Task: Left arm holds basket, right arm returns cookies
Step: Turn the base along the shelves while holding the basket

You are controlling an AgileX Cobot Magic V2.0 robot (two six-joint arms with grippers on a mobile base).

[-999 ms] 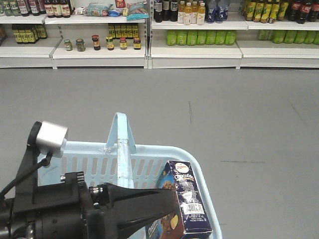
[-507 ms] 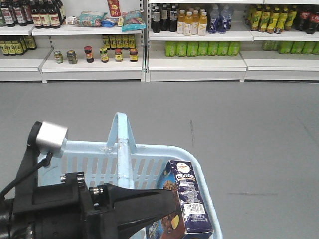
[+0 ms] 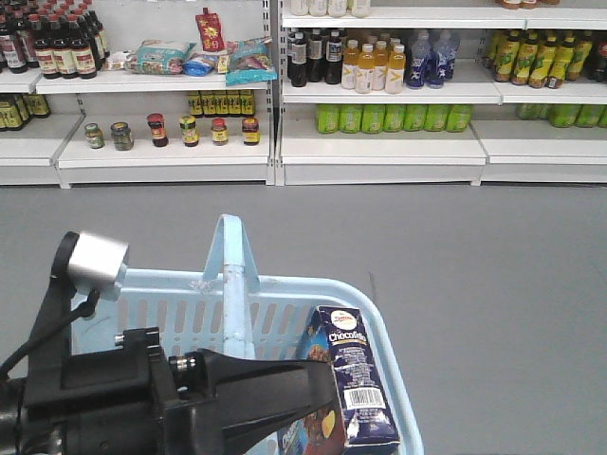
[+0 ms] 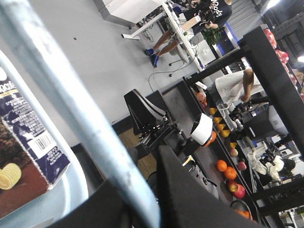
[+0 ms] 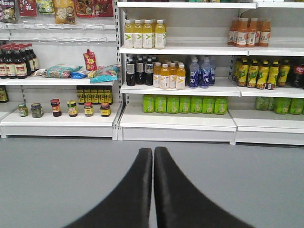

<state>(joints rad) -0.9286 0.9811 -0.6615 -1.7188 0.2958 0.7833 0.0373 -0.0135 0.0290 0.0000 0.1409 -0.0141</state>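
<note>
Front view: basket (image 3: 313,283) sits low in frame, handle upright. The cookies (image 3: 356,384) stand inside it at about 3 o'clock from the handle, leaning against the right wall with the barcode label facing up and toward the camera. Left end effector (image 3: 294,393) reaches in from 8 o'clock. In the left wrist view its dark fingers (image 4: 190,190) lie close along the handle bar, so I read it as clamped on the basket, though the contact itself is partly hidden. Right end effector (image 5: 153,150) is out over the floor (image 5: 57,180), facing the shelves (image 5: 175,121) at 12 o'clock. Its fingers are pressed nearly together, only a slit between them, and it holds nothing. Judgement: the return has not begun and the carton still needs picking. To do it well, open the right fingers wider than the carton's narrow faces and descend from above on the 3 o'clock side, clear of handle and left arm. Grip high on the carton, lift straight until it clears the rim, and keep the left hold steady throughout. Risk: the tilted carton may slip or catch the rim.
</note>
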